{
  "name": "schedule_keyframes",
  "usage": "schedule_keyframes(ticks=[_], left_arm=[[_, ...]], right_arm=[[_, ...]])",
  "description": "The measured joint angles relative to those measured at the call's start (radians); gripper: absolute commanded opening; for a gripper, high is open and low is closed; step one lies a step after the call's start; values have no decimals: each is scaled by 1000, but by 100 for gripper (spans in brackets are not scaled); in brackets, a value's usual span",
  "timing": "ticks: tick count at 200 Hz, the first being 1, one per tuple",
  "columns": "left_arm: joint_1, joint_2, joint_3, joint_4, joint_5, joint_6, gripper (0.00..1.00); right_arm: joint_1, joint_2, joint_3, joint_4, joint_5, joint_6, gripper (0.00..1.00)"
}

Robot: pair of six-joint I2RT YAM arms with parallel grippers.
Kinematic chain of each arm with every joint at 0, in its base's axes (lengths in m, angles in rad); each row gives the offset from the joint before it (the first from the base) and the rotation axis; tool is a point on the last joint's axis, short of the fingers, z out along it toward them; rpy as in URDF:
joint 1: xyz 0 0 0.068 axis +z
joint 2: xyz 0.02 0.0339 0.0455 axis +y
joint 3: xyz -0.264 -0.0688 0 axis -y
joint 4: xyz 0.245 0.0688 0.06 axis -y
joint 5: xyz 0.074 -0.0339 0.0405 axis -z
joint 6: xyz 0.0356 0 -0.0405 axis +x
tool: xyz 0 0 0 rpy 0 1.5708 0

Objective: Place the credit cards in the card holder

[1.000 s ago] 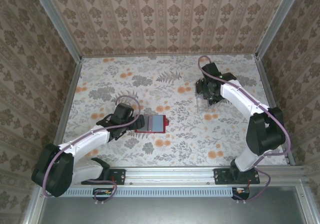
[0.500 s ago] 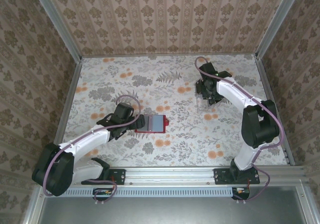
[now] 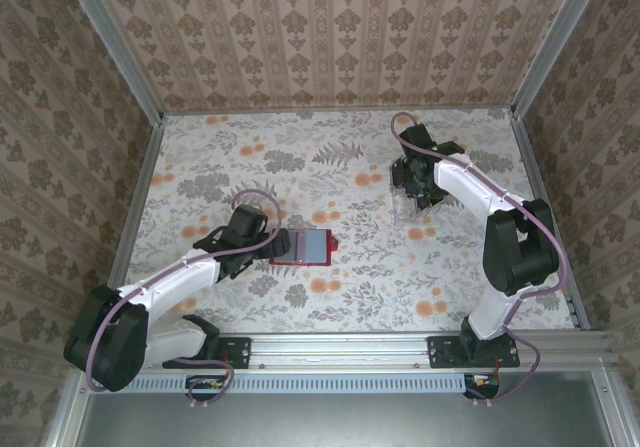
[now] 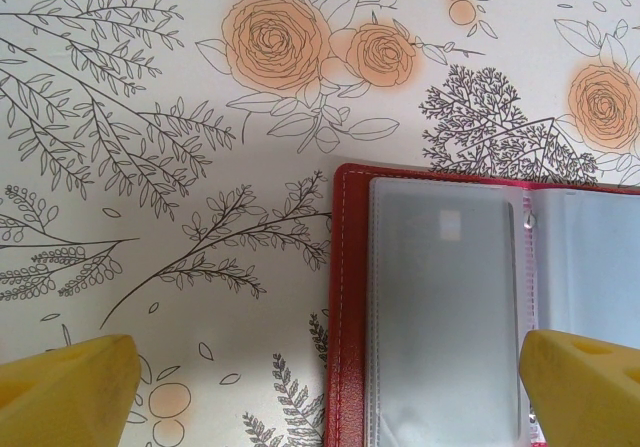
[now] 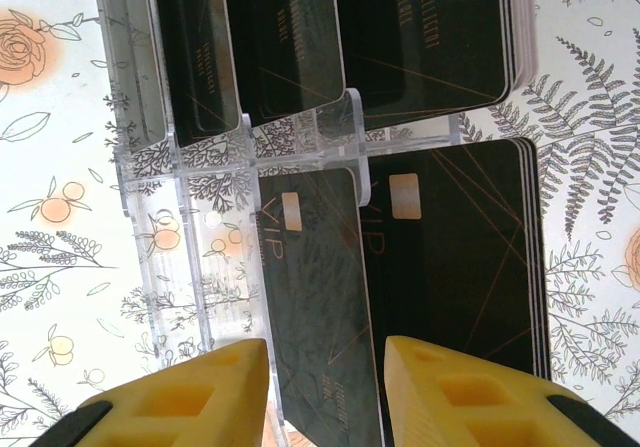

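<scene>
1. A small red folding card holder (image 4: 347, 297) with a stitched edge lies open on the white floral-printed table covering (image 4: 150, 117).
2. Inside the holder, a cloudy grey plastic sleeve (image 4: 440, 307) lies flat against the red cover.
3. The left gripper (image 4: 322, 387) has its yellow fingertips (image 4: 70, 387) spread wide: one over bare covering left of the holder, one over the holder's right-hand page.
4. Printed orange roses (image 4: 275, 37) sit beyond the holder's top-left corner.

Left pincer (image 4: 320, 397) stands wide open; right pincer (image 5: 325, 392) is narrowed partway, pointing down.
</scene>
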Motion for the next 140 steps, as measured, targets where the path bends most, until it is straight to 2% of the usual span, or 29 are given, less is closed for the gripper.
schedule_keyframes(ticks=[140], left_arm=[[0,0,0,0,0,0,100]], right_arm=[[-14,0,0,0,-3,0,36]])
